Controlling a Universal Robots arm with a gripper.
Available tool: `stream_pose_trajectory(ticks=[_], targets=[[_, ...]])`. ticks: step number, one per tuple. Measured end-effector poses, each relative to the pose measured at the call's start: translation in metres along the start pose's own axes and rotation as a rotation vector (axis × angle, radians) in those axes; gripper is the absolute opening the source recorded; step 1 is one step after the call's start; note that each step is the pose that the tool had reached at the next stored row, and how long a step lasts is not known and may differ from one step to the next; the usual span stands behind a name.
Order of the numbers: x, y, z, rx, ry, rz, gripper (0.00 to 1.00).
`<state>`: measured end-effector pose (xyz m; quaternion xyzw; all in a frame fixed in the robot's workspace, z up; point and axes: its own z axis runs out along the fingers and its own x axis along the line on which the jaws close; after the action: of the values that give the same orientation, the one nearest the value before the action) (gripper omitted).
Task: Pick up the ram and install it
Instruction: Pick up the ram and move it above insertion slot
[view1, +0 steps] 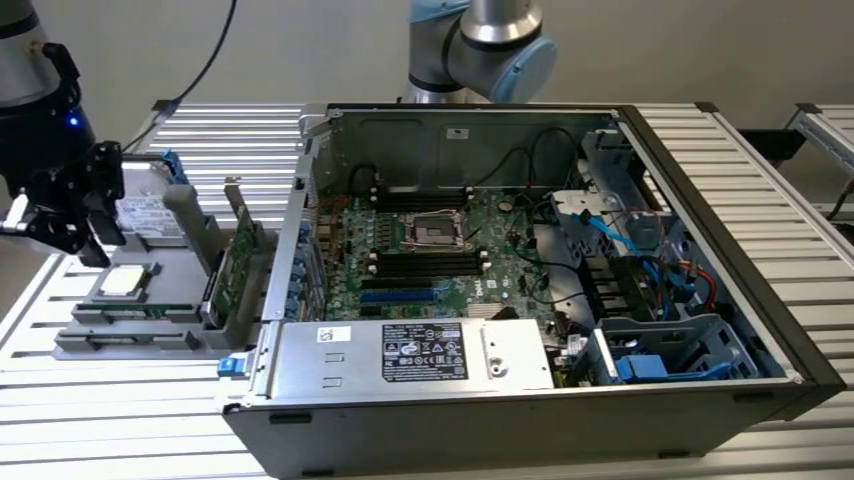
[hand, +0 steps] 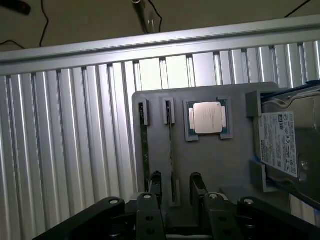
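1. Nearest in the exterior view, the open computer case (view1: 534, 440) is taking up the lower centre and right of the frame. Its silver power supply (view1: 414, 355) is lying along the front edge.
2. At the lower left, a grey tray (view1: 80, 345) is resting on the slatted table (view1: 134, 420). It is carrying a processor (view1: 120, 282), a hard drive (view1: 140, 215) and an upright expansion card (view1: 240, 265).
3. In the wrist view, the ram (hand: 145, 150) is sitting on edge in the tray's outermost slot, two slots away from the processor's pocket.
4. The gripper (view1: 80, 245) is hovering over the tray at the upper left of the exterior view. In the wrist view its fingers (hand: 156, 182) are standing spread apart and grasping nothing. The ram is lying just outside one fingertip, and the neighbouring slot is running between the pair.
5. Farther back, the motherboard (view1: 427, 245) is lying inside the case at the centre.
6. Farthest off, the arm's blue-grey joint (view1: 487, 50) is showing at the top centre.
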<state>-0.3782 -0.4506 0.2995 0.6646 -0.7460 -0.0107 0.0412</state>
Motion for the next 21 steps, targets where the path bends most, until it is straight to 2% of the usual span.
stream_pose_trajectory(ticks=[13, 21], targets=[[0.02, 0.0014, 0.0247, -0.0032, -0.0048, -0.027, 0.36], [0.026, 0.0022, 0.0398, -0.0024, -0.0079, -0.064, 0.36]])
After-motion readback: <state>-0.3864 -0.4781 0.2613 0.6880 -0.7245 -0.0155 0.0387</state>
